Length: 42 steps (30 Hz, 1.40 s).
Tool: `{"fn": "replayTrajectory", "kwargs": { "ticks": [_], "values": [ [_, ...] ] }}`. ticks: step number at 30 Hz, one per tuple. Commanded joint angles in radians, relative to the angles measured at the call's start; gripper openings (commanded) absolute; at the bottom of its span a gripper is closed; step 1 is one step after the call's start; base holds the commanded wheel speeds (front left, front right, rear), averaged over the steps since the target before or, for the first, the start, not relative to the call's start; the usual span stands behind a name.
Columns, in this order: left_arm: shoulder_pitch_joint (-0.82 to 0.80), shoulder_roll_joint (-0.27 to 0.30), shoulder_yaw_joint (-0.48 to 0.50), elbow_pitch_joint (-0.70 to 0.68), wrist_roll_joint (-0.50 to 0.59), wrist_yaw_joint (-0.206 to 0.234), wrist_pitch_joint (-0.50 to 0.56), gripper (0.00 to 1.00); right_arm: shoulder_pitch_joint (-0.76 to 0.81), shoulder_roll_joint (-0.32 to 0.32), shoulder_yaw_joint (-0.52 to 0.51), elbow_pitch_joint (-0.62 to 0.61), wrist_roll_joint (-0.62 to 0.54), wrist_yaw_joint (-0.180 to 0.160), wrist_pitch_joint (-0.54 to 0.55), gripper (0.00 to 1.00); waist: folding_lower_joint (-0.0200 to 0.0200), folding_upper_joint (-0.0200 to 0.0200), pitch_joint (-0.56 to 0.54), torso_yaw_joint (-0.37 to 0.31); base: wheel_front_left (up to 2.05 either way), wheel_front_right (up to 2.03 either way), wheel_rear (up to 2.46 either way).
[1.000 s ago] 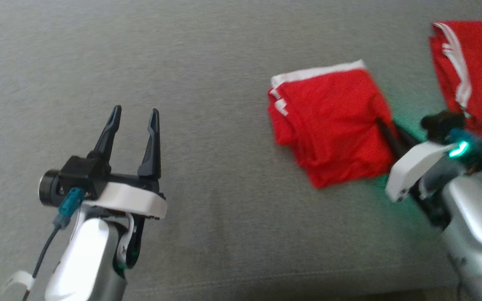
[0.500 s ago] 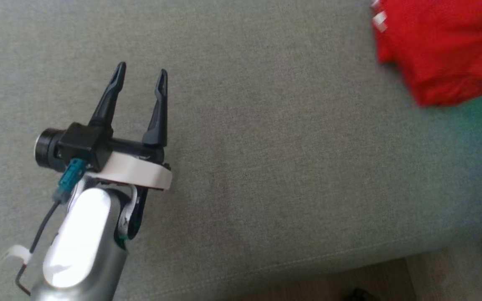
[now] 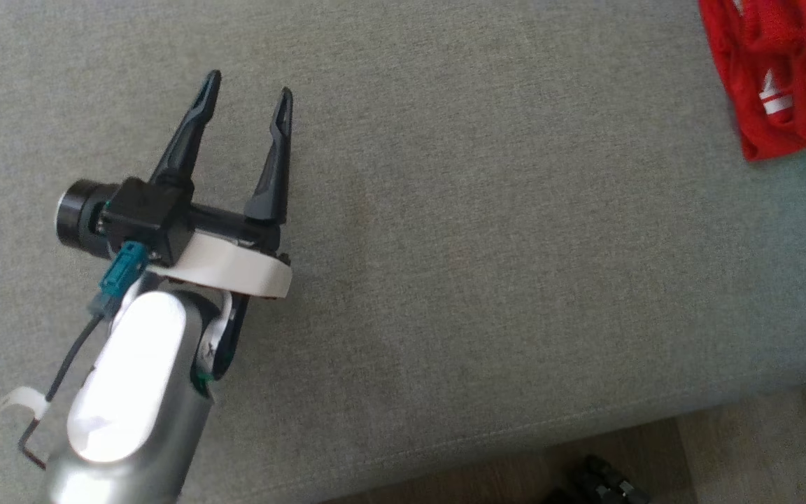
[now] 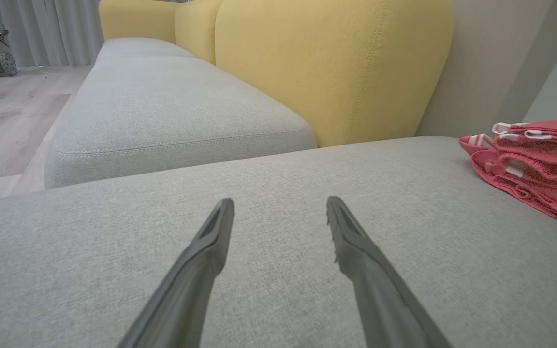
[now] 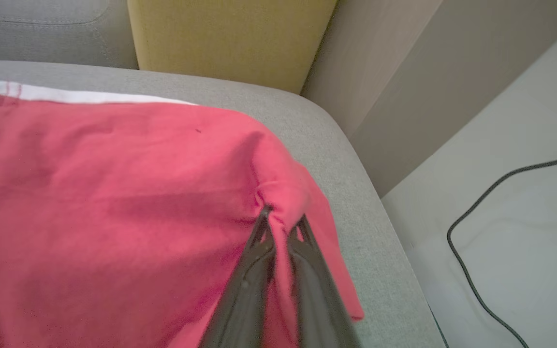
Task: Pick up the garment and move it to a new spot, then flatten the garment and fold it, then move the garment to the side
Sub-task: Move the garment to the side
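Pinching a fold of the red garment [image 5: 114, 193], the right fingers [image 5: 252, 275] are nearly closed, with only the thin cloth between their tips. The garment is folded into a bundle over the end of the grey seat cushion [image 3: 445, 245], and the pinched fold is close to the cushion's rounded corner. A white band runs along the garment's edge on the side of the cushion nearest the yellow backrest [image 4: 331, 72].

The left fingers [image 3: 273, 161] are wide apart and hold nothing. They are over the bare middle part of the seat cushion, and in the left wrist view they point across it toward the backrest. I cannot tell if they touch the cushion's fabric or only hang just above it.

In the head view a bunched red cloth [image 3: 788, 77] with small white marks lies at the right end of the seat cushion, well apart from the left fingers. The left wrist view shows it as several folded layers with white stripes, resting on the cushion's surface. I cannot tell if this cloth is the same piece that the right fingers grip.

Beside the cushion's end there is a pale floor [image 5: 525, 290], and a thin dark cable [image 5: 472, 217] lies on it, apart from the cushion.
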Motion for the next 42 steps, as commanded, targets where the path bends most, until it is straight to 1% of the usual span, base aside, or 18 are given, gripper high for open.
{"fn": "replayTrajectory", "kwargs": {
  "ticks": [1, 3, 4, 5, 6, 12, 16, 20, 24, 25, 26, 29, 33, 34, 35, 39, 42],
  "values": [
    [-0.030, 0.023, 0.032, -0.036, 0.006, -0.002, 0.002, 1.00, -0.011, -0.028, -0.004, 0.000, 0.011, -0.001, -0.014, 0.00, -0.0001, 0.0000, 0.005, 0.002, 0.00, 0.00, 0.00],
    [-0.032, 0.027, 0.033, -0.034, 0.005, -0.001, 0.002, 1.00, -0.019, -0.018, -0.005, 0.023, 0.021, -0.001, -0.031, 0.00, -0.0001, 0.0000, 0.008, 0.000, 0.00, 0.00, 0.00],
    [-0.032, 0.029, 0.033, -0.034, 0.005, 0.000, 0.002, 1.00, -0.024, -0.015, -0.003, 0.034, 0.023, -0.001, -0.037, 0.15, -0.0001, 0.0000, 0.009, -0.001, 0.00, 0.00, 0.00],
    [-0.031, 0.030, 0.033, -0.033, 0.005, 0.001, 0.002, 1.00, -0.029, -0.013, -0.001, 0.045, 0.023, -0.001, -0.045, 0.46, -0.0001, 0.0000, 0.010, -0.002, 0.00, 0.00, 0.00],
    [-0.032, 0.030, 0.032, -0.032, 0.005, 0.002, 0.002, 1.00, -0.034, -0.009, -0.003, 0.059, 0.026, -0.001, -0.051, 1.00, -0.0001, 0.0000, 0.011, -0.003, 0.00, 0.00, 0.00],
    [-0.028, 0.032, 0.030, -0.021, -0.002, 0.005, 0.000, 1.00, -0.049, 0.022, -0.005, 0.122, 0.041, -0.001, -0.093, 1.00, -0.0001, 0.0000, -0.010, -0.012, 0.00, 0.00, 0.00],
    [-0.005, 0.037, 0.038, -0.009, -0.012, 0.013, -0.006, 1.00, -0.034, 0.067, -0.012, 0.118, 0.051, -0.001, -0.164, 1.00, -0.0001, 0.0000, -0.049, -0.024, 0.00, 0.00, 0.00],
    [0.034, 0.038, 0.050, 0.003, -0.028, 0.025, -0.012, 1.00, 0.017, 0.129, -0.020, 0.082, 0.060, -0.001, -0.226, 1.00, -0.0001, 0.0000, -0.101, -0.030, 0.00, 0.00, 0.00],
    [0.077, 0.041, 0.065, 0.010, -0.045, 0.037, -0.018, 1.00, 0.093, 0.183, -0.031, 0.008, 0.053, -0.001, -0.261, 1.00, -0.0001, 0.0000, -0.154, -0.024, 0.00, 0.00, 0.00],
    [0.077, 0.041, 0.065, 0.010, -0.045, 0.037, -0.018, 1.00, 0.093, 0.183, -0.031, 0.008, 0.053, -0.001, -0.261, 1.00, -0.0001, 0.0000, -0.154, -0.024, 0.00, 0.00, 0.00],
    [0.100, 0.042, 0.073, 0.012, -0.055, 0.044, -0.020, 1.00, 0.142, 0.216, -0.040, -0.046, 0.039, -0.001, -0.272, 1.00, -0.0001, 0.0000, -0.177, -0.018, 0.00, 0.00, 0.00],
    [0.136, 0.038, 0.082, 0.012, -0.068, 0.055, -0.024, 1.00, 0.223, 0.262, -0.065, -0.139, 0.002, -0.001, -0.281, 1.00, -0.0001, 0.0000, -0.208, 0.000, 0.00, 0.00, 0.00],
    [0.187, 0.029, 0.095, 0.016, -0.087, 0.068, -0.030, 1.00, 0.334, 0.332, -0.111, -0.255, -0.075, -0.001, -0.283, 1.00, -0.0001, 0.0000, -0.246, 0.031, 0.00, 0.00, 0.00],
    [0.200, 0.028, 0.098, 0.017, -0.091, 0.072, -0.031, 1.00, 0.360, 0.348, -0.122, -0.284, -0.103, -0.001, -0.280, 1.00, -0.0001, 0.0000, -0.256, 0.039, 0.00, 0.00, 0.00],
    [0.200, 0.028, 0.098, 0.017, -0.091, 0.072, -0.031, 1.00, 0.360, 0.348, -0.122, -0.284, -0.103, -0.001, -0.280, 1.00, -0.0001, 0.0000, -0.256, 0.039, 0.00, 0.00, 0.00],
    [0.240, 0.025, 0.107, 0.018, -0.099, 0.079, -0.035, 1.00, 0.460, 0.426, -0.170, -0.417, -0.179, -0.001, -0.237, 1.00, -0.0001, 0.0000, -0.288, 0.077, 0.00, 0.00, 0.00],
    [0.256, 0.028, 0.114, 0.016, -0.098, 0.084, -0.037, 1.00, 0.522, 0.472, -0.192, -0.518, -0.229, -0.001, -0.197, 1.00, -0.0001, 0.0000, -0.305, 0.104, 0.00, 0.00, 0.00]
  ]
}}
